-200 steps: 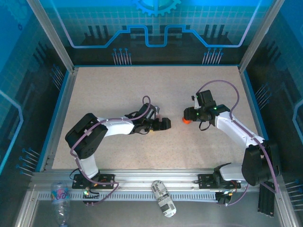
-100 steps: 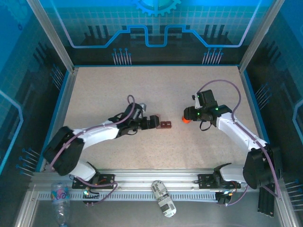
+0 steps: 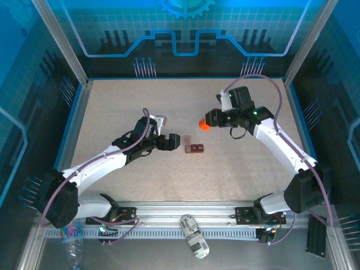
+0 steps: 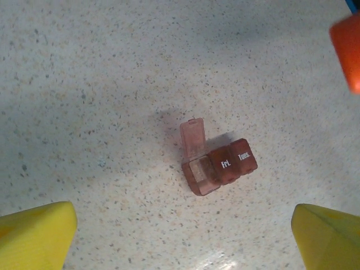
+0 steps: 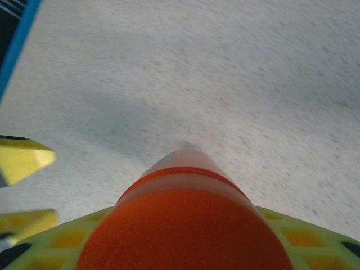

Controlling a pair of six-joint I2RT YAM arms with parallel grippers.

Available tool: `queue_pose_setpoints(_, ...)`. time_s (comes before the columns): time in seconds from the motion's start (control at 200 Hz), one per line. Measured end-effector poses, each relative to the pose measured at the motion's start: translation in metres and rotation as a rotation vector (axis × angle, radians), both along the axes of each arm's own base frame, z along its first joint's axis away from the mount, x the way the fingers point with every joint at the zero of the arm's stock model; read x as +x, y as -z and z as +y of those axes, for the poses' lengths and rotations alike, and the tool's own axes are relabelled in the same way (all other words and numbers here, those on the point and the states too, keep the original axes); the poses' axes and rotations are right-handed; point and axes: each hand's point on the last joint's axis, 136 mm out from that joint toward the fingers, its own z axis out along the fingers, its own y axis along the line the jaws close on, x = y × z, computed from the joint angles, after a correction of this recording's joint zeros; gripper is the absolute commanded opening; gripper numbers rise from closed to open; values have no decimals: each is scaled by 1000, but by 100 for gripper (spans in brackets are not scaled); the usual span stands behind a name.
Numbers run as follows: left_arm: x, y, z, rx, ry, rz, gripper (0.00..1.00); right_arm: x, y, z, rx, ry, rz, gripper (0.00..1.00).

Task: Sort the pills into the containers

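Right pincer [image 3: 212, 119] gripped the orange plastic bottle [image 3: 205, 124], left pincer [image 3: 170, 142] gaped; I feared hasty tipping scattering pills past the small maroon pillbox [image 4: 219, 166].

The pill box [image 3: 194, 148] [image 4: 219, 166], small, flat and dark maroon, lies on the bench [image 3: 129, 107]. One end cell is open with its clear lid raised; the two shut cells read "Fri" and "Tues". The orange bottle [image 3: 206, 124] [image 5: 180, 225] sits clamped in the right tool [image 3: 210, 120], apart from the box.

Overhead on whole table [image 3: 124, 107]; left wrist downward on same containers [image 4: 219, 164]; right wrist close, perhaps oblique.
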Motion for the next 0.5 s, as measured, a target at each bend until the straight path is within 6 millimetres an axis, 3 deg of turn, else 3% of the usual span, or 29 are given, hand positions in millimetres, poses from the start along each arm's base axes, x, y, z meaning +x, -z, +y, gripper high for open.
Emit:
queue_pose_setpoints(0.15,-4,-1,-4,12,101,-136,99,9,-19,31,65,-97,12,38)
queue_pose_setpoints(0.355,-16,-1,-13,-32,243,-406,99,3,-20,67,119,-215,72,38)
queue_pose_setpoints(0.5,-12,-26,-23,-45,305,-583,99,-10,-21,84,153,-287,113,37)
